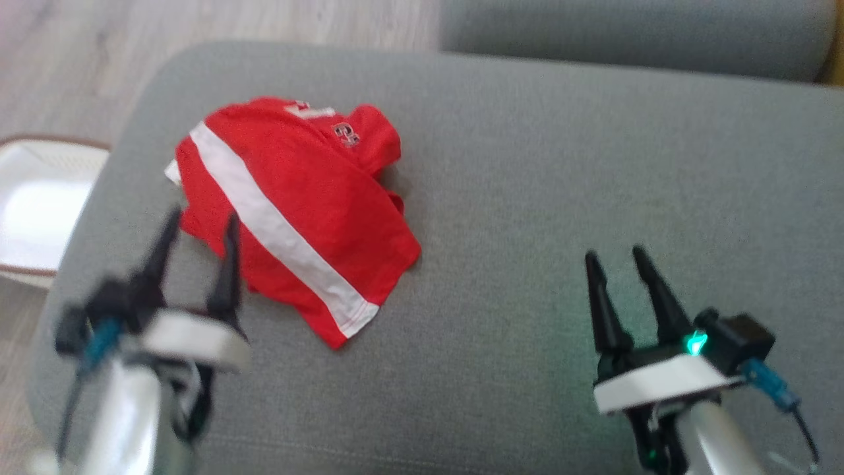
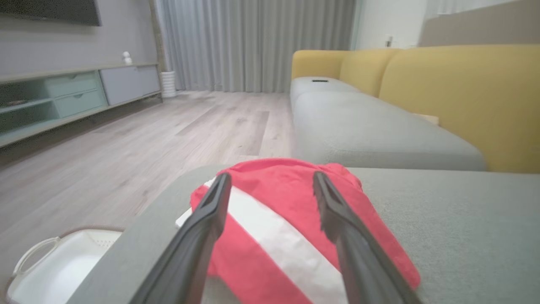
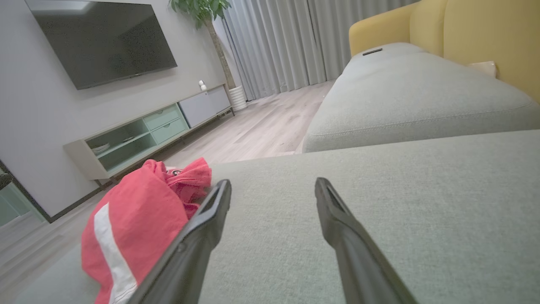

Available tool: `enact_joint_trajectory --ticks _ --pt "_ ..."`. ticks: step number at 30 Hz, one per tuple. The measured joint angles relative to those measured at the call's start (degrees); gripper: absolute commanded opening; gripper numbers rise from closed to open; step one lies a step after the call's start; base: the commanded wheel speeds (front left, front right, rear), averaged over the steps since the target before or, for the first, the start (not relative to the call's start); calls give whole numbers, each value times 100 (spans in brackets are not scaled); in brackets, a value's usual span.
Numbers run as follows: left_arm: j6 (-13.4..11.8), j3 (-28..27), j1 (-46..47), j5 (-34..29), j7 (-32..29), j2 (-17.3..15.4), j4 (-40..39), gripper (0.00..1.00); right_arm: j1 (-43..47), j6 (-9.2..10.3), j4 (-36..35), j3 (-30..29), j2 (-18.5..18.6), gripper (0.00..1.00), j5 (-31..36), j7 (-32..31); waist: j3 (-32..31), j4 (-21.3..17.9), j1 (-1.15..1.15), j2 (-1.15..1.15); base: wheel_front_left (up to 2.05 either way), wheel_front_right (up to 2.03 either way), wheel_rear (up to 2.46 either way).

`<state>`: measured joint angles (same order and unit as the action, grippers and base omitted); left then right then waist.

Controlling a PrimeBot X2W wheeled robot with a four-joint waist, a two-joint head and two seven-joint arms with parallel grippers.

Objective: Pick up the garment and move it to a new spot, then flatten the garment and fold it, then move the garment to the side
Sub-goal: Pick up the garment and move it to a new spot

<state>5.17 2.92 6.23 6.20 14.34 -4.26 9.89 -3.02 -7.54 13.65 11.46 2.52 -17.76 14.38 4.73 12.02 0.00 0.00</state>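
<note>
Item: red garment, white-striped, crumpled, laid near the left end of the grey cushion; not yet lifted.
Left gripper: fingers spread, nothing pinched, held at the garment's near edge, judged to be lined up for the pick.
Right gripper: fingers spread, empty, held well apart over bare cushion, so the approach is left unobstructed.
White basket: noted on the floor beside the cushion.

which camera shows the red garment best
Head view: it looks down on the whole garment, showing its outline, white stripe and crumpled far end. Left wrist view sees it close but low and foreshortened, partly behind the left fingers. Right wrist view catches it side-on at the left, its bottom cut off.
</note>
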Motion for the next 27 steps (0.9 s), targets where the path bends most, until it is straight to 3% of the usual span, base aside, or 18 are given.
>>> enact_joint_trajectory --ticks 1,6,9,15,21,23,27 --pt "99 41 591 2 -19 -242 536 100 -152 0 -58 -68 1 100 62 0 193 -18 0 0 0 0 0" --pt "197 400 2162 304 -923 -781 1556 100 -481 0 -171 -175 4 100 142 0 689 -98 1 0 0 0 0" --pt "226 998 2878 684 -1527 -1144 1989 100 -594 0 -189 -227 8 100 180 0 965 -183 1 0 0 0 0" --pt "240 1961 3560 1633 -2332 -1853 2646 100 -769 0 -257 -254 11 100 179 1 1393 -447 2 0 0 0 0" --pt "240 2501 3885 2240 -2706 -2156 3099 100 -850 0 -286 -281 13 100 177 1 1658 -693 2 0 0 0 0" --pt "241 2650 3940 2394 -2733 -2221 3176 0 -851 0 -287 -286 13 100 177 1 1694 -746 0 0 0 0 0" --pt "240 2898 3972 2680 -2601 -2252 3312 0 -851 0 -283 -321 13 100 177 1 1670 -781 0 0 0 0 0"
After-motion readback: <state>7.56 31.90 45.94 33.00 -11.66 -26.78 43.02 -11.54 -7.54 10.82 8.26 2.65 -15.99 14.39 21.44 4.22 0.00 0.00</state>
